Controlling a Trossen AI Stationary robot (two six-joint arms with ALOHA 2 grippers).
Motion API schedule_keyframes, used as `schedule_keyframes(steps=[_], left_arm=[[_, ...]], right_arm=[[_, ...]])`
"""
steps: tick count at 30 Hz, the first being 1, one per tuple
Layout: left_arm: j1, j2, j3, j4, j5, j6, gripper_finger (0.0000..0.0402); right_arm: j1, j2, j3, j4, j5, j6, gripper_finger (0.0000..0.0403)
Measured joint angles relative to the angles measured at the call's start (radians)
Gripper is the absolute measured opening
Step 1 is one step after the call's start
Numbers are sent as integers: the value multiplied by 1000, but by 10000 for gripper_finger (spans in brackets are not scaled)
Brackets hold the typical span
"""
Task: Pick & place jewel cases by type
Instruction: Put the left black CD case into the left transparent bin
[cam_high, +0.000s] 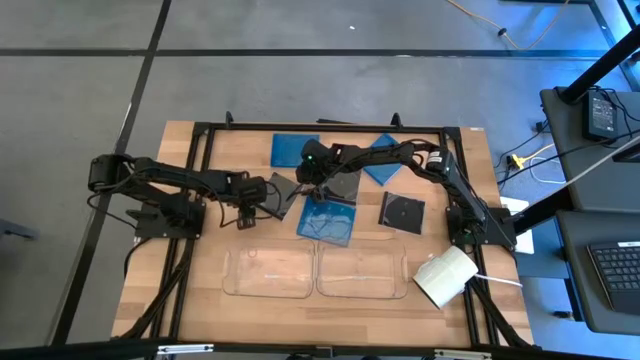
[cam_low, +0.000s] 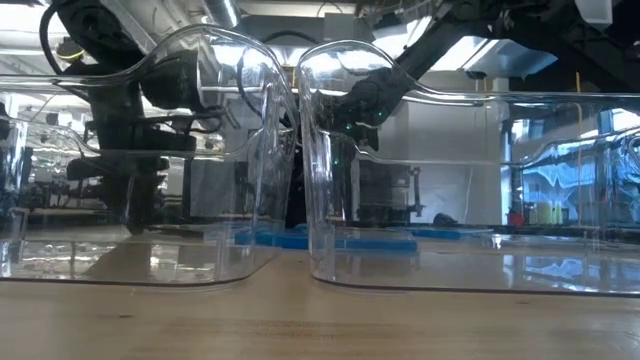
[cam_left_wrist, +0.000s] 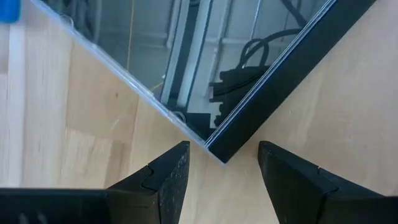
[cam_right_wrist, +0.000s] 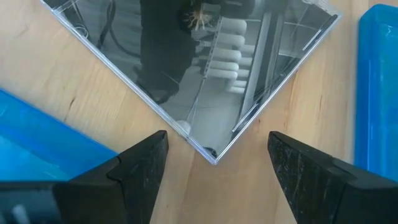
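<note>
My right gripper (cam_right_wrist: 214, 180) stands with its fingers spread wide and holds nothing; one corner of a dark jewel case (cam_right_wrist: 193, 68) lies flat on the wooden table (cam_right_wrist: 56, 68) and points into the gap between the fingertips without touching either, and blue jewel cases show at both sides of that view. My left gripper (cam_left_wrist: 221, 186) is partly open and also empty, with another corner of the same dark jewel case (cam_left_wrist: 205, 62) aimed between its fingers. In the high view the left gripper (cam_high: 252, 208) sits left of centre at that dark case (cam_high: 282, 190), and the right gripper (cam_high: 318, 180) sits at mid-table at the right corner of the same dark case (cam_high: 343, 186). A blue jewel case (cam_high: 330, 221) lies just in front of them, two more dark cases lie to the right, and two more blue cases (cam_high: 293, 149) (cam_high: 383, 158) lie at the far edge. Two clear trays (cam_high: 270, 272) (cam_high: 362, 273) stand side by side at the near edge
</note>
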Motion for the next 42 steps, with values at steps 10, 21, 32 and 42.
schedule_keyframes(steps=[10,21,32,42], left_arm=[[0,6,-8,101,39,-157,188],[-3,8,-10,137,-21,-107,171],[-20,9,-9,141,-33,-35,171],[-18,-27,-13,143,-26,-38,170]], right_arm=[[0,3,-2,16,-56,-3,284],[0,2,-2,15,-64,-2,284],[0,1,-2,9,-66,-3,284],[0,1,-2,11,-66,-2,284]])
